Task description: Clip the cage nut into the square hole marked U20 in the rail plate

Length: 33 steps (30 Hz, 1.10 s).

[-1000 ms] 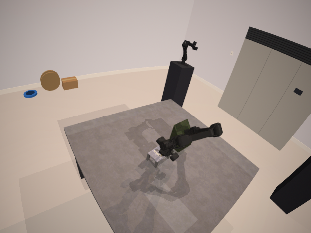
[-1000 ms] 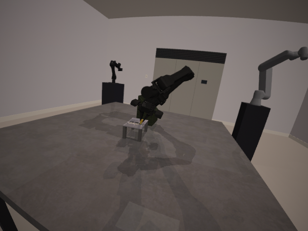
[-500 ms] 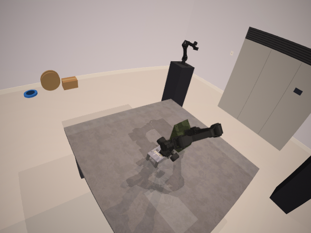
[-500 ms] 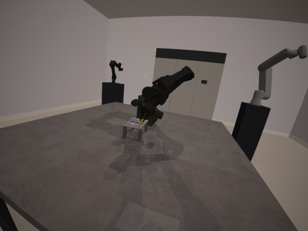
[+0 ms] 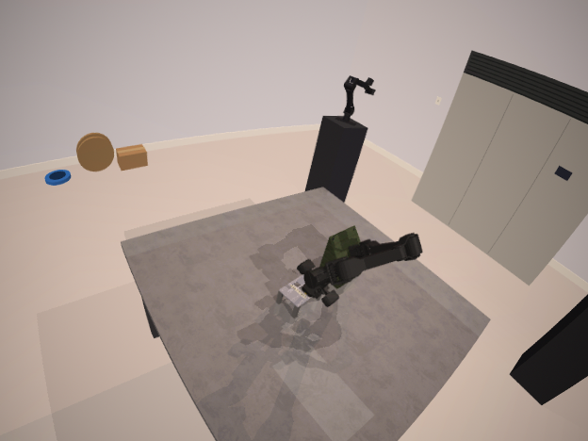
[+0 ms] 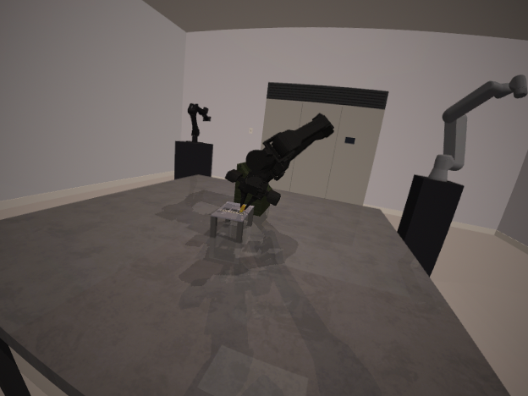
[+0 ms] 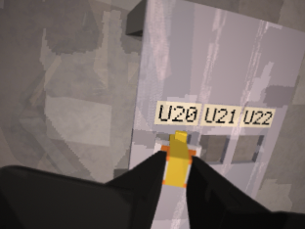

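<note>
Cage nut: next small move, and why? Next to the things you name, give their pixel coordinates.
Probably ease the cage nut (image 6: 242, 208) (image 7: 177, 168) slightly down, fingers kept shut: the wrist view shows the gripper (image 6: 244, 208) (image 7: 176, 160) pinching it over the U20 hole (image 7: 164, 138), whose edge shows beside it. I can't tell whether the wings are already through.

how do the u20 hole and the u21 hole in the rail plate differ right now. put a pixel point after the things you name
The U20 hole (image 7: 188, 139) is mostly covered by the yellow cage nut (image 7: 177, 168), while the U21 hole (image 7: 214, 148) shows plainly. The U20 hole has the pincer (image 7: 176, 160) at it, shut on the nut; the U21 hole has no nut at it. Both sit in the same plate (image 7: 182, 59), each below its own label.
</note>
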Tool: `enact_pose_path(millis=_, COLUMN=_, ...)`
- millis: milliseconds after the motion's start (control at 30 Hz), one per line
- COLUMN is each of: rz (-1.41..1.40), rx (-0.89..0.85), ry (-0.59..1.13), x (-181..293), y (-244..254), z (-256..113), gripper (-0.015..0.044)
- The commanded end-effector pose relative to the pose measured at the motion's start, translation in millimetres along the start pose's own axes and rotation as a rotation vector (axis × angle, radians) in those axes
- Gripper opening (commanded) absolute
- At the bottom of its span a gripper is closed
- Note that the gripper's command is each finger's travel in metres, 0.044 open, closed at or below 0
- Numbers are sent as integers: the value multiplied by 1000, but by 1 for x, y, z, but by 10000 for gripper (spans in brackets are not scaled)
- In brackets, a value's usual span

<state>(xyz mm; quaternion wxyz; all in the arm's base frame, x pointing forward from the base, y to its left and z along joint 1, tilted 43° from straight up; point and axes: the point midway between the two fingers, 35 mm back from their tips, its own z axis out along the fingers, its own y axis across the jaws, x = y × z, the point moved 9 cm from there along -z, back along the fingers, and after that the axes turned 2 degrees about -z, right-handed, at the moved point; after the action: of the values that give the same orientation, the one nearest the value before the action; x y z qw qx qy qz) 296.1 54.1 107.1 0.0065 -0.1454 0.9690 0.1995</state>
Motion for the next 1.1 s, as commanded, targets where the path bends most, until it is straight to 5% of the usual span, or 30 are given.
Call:
enact_pose_path(millis=0, rz=3, rx=15, ry=-4, x=0, y=1, z=-1, gripper=36)
enact_pose_path(millis=1067, rz=4, rx=49, ry=-3, x=0, y=8, z=-1, gripper=36)
